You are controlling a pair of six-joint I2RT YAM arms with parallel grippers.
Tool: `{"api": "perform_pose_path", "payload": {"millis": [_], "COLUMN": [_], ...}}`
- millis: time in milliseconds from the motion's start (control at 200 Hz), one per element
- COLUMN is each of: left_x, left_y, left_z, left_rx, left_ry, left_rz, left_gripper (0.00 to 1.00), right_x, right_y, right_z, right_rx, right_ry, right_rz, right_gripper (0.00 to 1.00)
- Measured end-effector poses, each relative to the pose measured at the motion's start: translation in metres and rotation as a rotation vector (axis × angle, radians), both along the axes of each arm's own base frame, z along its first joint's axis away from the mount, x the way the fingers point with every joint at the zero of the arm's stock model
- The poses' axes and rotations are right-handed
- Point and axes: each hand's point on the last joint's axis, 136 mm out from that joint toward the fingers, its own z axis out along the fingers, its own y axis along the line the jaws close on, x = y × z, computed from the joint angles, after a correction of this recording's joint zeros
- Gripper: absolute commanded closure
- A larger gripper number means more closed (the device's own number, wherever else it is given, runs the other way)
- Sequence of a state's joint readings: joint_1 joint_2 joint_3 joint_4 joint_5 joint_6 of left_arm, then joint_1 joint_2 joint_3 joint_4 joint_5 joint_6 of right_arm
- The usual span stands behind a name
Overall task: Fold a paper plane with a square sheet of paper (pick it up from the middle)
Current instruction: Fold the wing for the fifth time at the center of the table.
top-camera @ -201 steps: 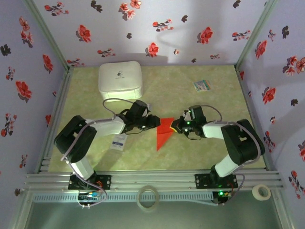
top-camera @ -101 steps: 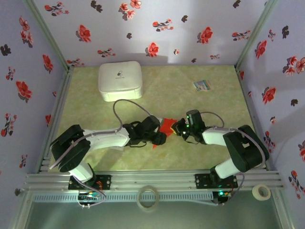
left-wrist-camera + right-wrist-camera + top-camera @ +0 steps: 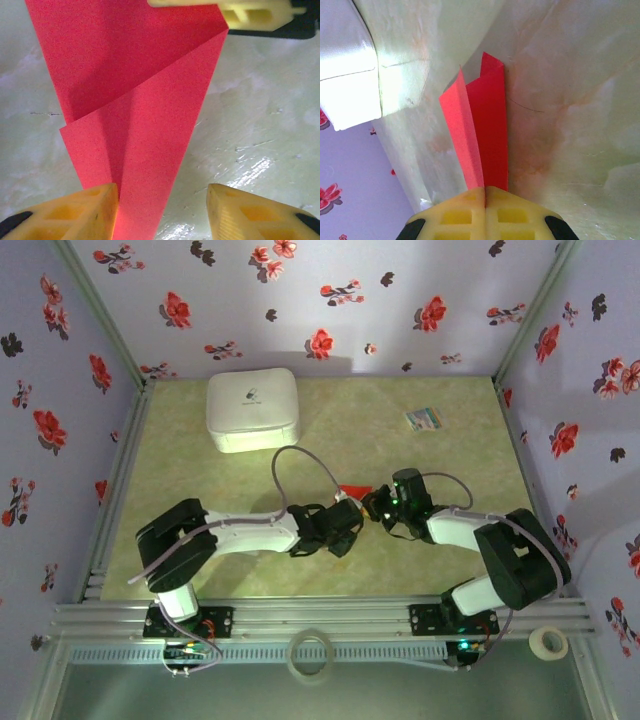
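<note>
The left jaws have slid in and parted astride the paper (image 3: pixel 145 115), the right jaws clenching its tip, likely readying another crease.

table (image 3: pixel 350 430) centre crowded: left gripper (image 3: pixel 343 528) and right gripper (image 3: pixel 376 506) nearly tip to tip, folded red paper (image 3: pixel 352 490) between them. left arm (image 3: pixel 250 532) lies across near-left, cable loop (image 3: pixel 277 465) arching above it. right arm (image 3: pixel 460 525) fills near-right. white box (image 3: pixel 252 410) blocks far-left corner. small card (image 3: pixel 424 419) lies flat at far right, low. far-middle strip between box and card open. gap between left gripper's parted fingers (image 3: pixel 75 212) half taken by paper; right gripper's tips clamped on paper. flowered walls (image 3: pixel 300 300) close left, right, far.
</note>
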State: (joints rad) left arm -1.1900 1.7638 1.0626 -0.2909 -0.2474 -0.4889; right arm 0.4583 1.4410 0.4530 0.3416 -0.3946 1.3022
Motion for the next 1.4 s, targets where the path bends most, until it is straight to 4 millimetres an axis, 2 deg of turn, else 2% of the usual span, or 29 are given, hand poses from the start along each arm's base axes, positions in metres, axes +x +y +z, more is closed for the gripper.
{"api": "perform_pose_path", "payload": {"millis": [350, 630, 995, 1175, 1315, 1400], "left_x": [0.006, 0.004, 0.008, 0.008, 0.008, 0.008], "left_y": [0.007, 0.004, 0.004, 0.004, 0.004, 0.004], "left_z": [-0.007, -0.008, -0.012, -0.011, -0.011, -0.01], "left_rx": [0.107, 0.143, 0.18, 0.19, 0.193, 0.193], "left_ry": [-0.065, -0.093, -0.117, -0.128, -0.134, -0.135], "left_rz": [0.0, -0.014, -0.012, -0.015, -0.017, -0.018], "left_gripper": [0.6, 0.68, 0.72, 0.78, 0.81, 0.82], "right_x": [0.0, 0.0, 0.0, 0.0, 0.0, 0.0], "right_y": [0.0, 0.0, -0.001, -0.001, -0.001, -0.001], "right_z": [0.0, 0.0, 0.002, 0.002, 0.002, 0.002], "right_rx": [-0.001, -0.001, -0.001, -0.001, -0.001, -0.001], "right_ry": [0.001, 0.001, -0.003, -0.003, -0.003, -0.003], "right_rz": [0.0, 0.0, -0.003, -0.003, -0.002, -0.002], "right_gripper": [1.0, 1.0, 0.99, 0.99, 0.97, 0.93]}}
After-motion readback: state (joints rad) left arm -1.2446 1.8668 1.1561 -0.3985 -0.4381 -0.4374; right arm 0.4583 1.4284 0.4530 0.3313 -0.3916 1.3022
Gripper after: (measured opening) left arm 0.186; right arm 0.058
